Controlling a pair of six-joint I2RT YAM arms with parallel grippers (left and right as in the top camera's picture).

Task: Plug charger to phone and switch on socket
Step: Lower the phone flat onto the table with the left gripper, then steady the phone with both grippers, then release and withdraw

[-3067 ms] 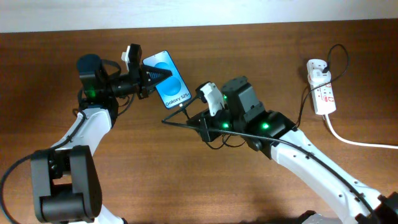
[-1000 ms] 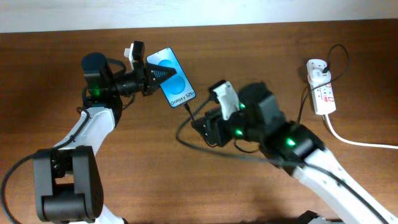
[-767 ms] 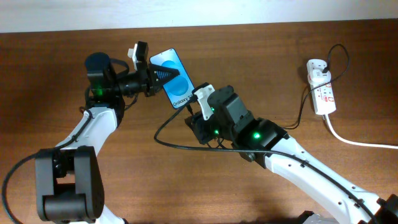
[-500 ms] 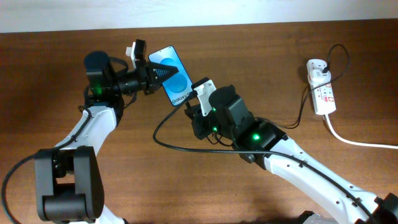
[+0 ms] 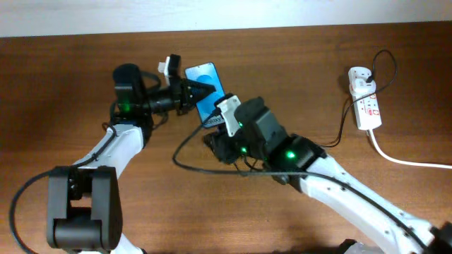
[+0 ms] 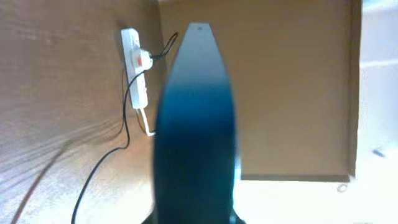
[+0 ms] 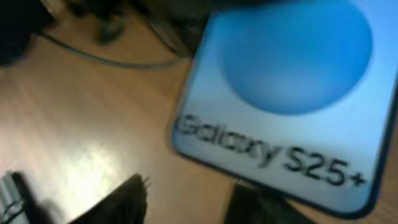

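Over the middle of the desk (image 5: 63, 77), the left gripper (image 5: 191, 92) has its jaws clamped on the phone (image 5: 209, 79). The right gripper (image 7: 189, 202) sits just below the phone's bottom edge, but I cannot tell whether its jaws pinch the charger (image 5: 175, 155). Plugging in looks finished to me. The socket (image 5: 366, 99), well off to the right, has yet to be switched on.

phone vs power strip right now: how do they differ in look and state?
Colour: the slim light-blue-screened smartphone has dark edges; the small white elongated power strip carries red switch marks. Shape: the phone is a broad slab, the strip is narrow. State: the phone is clamped in the left gripper; the strip lies untouched on the brown wooden table at its right side. Both are flat and rectangular.
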